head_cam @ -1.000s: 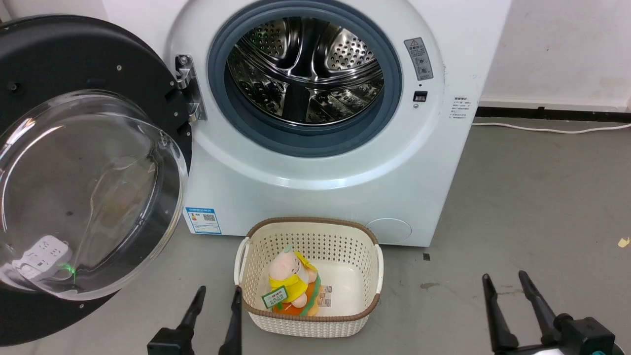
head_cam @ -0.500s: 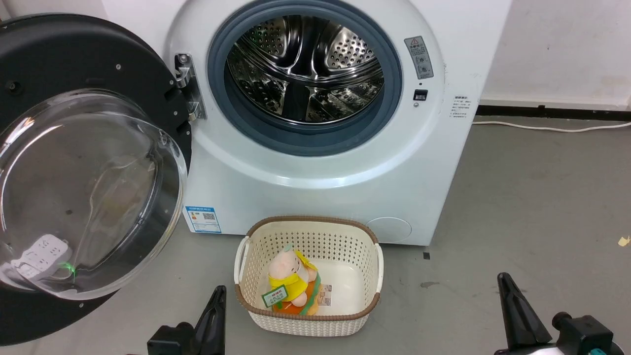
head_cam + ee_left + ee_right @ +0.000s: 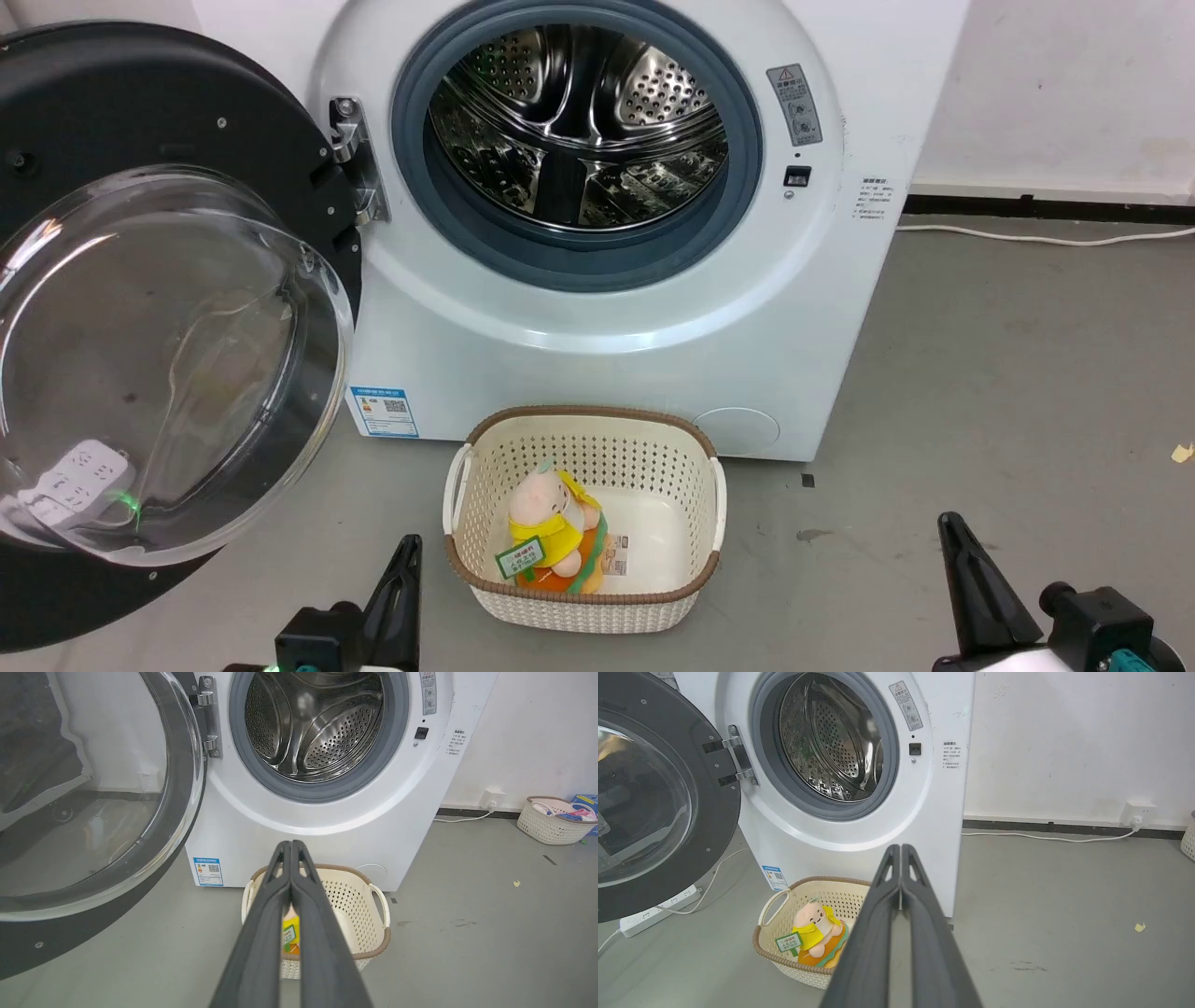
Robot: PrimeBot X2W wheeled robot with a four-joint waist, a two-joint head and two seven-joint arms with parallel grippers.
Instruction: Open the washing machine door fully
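Observation:
The white washing machine (image 3: 607,355) (image 3: 327,826) (image 3: 859,835) faces me with its steel drum exposed. Its washing machine door (image 3: 112,103) (image 3: 93,812) (image 3: 663,807), a black disc with a bulging glass window, is swung wide to the left on its metal hinge (image 3: 353,159). My left gripper (image 3: 407,551) (image 3: 290,845) is shut with nothing in it, low at the left in front of the basket. My right gripper (image 3: 952,527) (image 3: 900,848) is shut and empty, low at the right over the floor. Both are well clear of the door.
A cream perforated basket (image 3: 691,579) (image 3: 770,947) holding a plush toy (image 3: 551,532) stands on the grey floor before the machine. A white power strip (image 3: 654,910) and cable lie under the door. Another basket (image 3: 551,826) stands by the right wall, where a cable (image 3: 1027,238) runs.
Both grippers have closed from open to shut. The picture has shifted up slightly. The door and basket have not moved.

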